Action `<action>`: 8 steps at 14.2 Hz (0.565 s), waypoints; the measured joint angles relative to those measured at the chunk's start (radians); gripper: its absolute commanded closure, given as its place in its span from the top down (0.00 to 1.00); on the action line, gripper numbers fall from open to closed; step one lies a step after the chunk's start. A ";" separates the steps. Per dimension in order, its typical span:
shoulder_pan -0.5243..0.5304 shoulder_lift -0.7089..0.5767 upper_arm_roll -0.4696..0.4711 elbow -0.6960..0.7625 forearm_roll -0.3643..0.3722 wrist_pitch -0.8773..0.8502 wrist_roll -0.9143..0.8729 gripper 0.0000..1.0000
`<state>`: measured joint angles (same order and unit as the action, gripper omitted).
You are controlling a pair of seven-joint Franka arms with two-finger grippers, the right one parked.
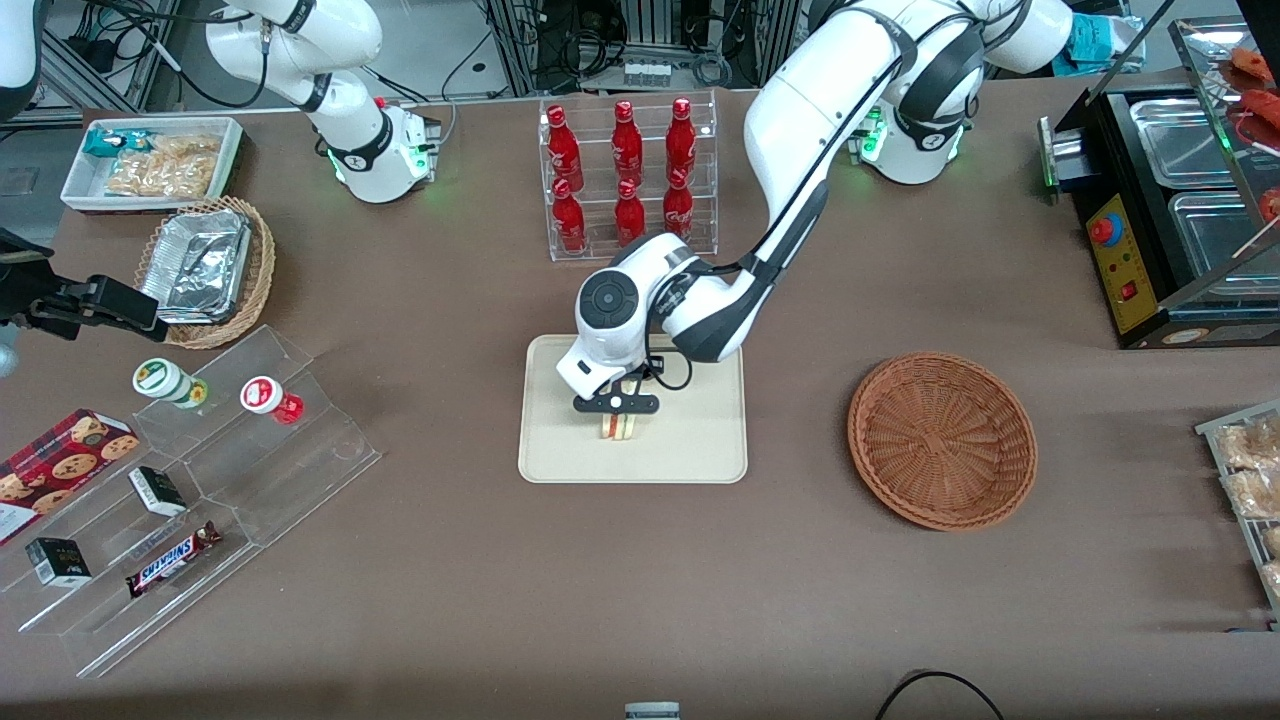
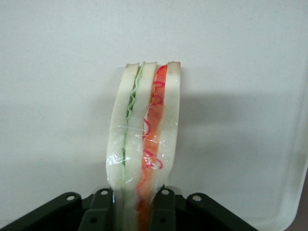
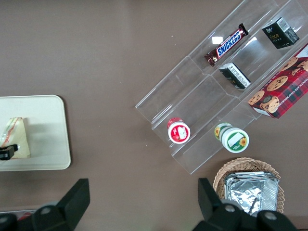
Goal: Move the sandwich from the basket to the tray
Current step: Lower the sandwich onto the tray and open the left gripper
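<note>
My left gripper (image 1: 617,413) is shut on the sandwich (image 1: 621,428), a wrapped white-bread wedge with green and red filling. It holds it over the middle of the cream tray (image 1: 700,450), at or just above the surface. In the left wrist view the two black fingers (image 2: 163,204) press both sides of the sandwich (image 2: 144,139), with the tray (image 2: 240,72) right beneath and the gripper (image 2: 133,202) at its base. The right wrist view shows the sandwich (image 3: 14,137) on the tray (image 3: 48,125). The reddish-brown basket (image 1: 940,440) holds nothing and lies toward the working arm's end.
A clear rack of red bottles (image 1: 625,180) stands farther from the camera than the tray. A clear tiered shelf with snacks (image 1: 230,470), a tan basket of foil trays (image 1: 205,270) and a white snack bin (image 1: 150,165) lie toward the parked arm's end. A black appliance (image 1: 1170,200) is beside the basket's end.
</note>
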<state>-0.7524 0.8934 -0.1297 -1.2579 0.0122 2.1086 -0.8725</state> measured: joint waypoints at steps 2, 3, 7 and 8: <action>0.000 0.000 0.002 0.002 0.000 -0.002 -0.039 0.27; 0.000 0.000 0.003 0.002 0.000 -0.002 -0.047 0.31; 0.001 0.000 0.005 0.007 0.000 -0.002 -0.052 1.00; 0.002 -0.002 0.006 0.012 0.000 -0.007 -0.052 1.00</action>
<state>-0.7506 0.8911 -0.1237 -1.2464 0.0125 2.1020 -0.9245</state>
